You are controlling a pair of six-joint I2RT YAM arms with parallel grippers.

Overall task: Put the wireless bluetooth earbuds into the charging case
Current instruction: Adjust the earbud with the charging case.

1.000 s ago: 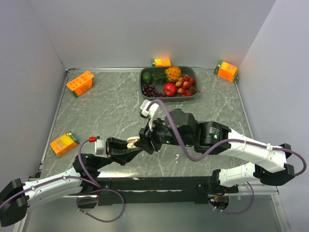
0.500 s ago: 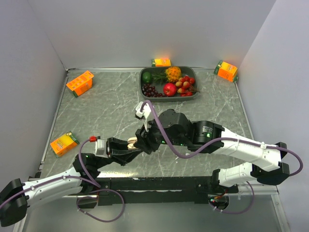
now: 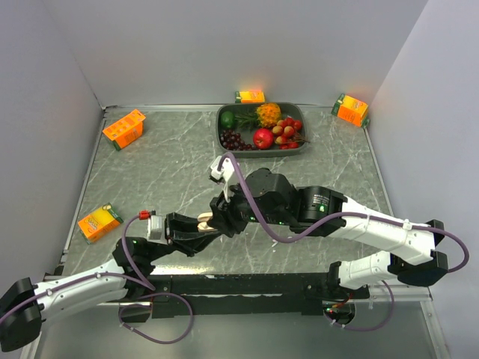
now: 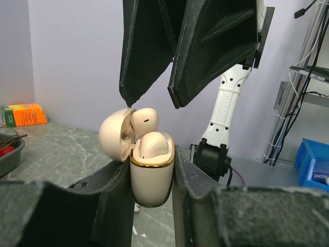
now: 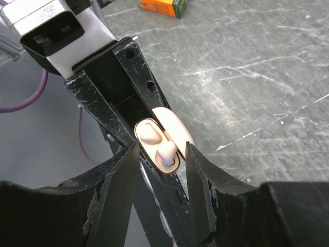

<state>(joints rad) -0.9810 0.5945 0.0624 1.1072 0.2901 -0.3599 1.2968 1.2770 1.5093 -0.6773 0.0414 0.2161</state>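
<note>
Marbled tabletop [image 3: 172, 164] lies below the charging case [image 4: 152, 182], clamped upright in my left tool [image 4: 150, 162] — lid open. My right tool [image 4: 153, 103] hangs directly above its earbuds [image 4: 153, 144], jaws apart.

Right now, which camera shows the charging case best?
Left wrist: the charging case sits centred and close, side-on, lid open. Right wrist looks down into its open top; top external shows only a small beige speck.

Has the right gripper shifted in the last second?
Yes. Judged against the tray, the right gripper has shifted slightly left, toward the case.
</note>
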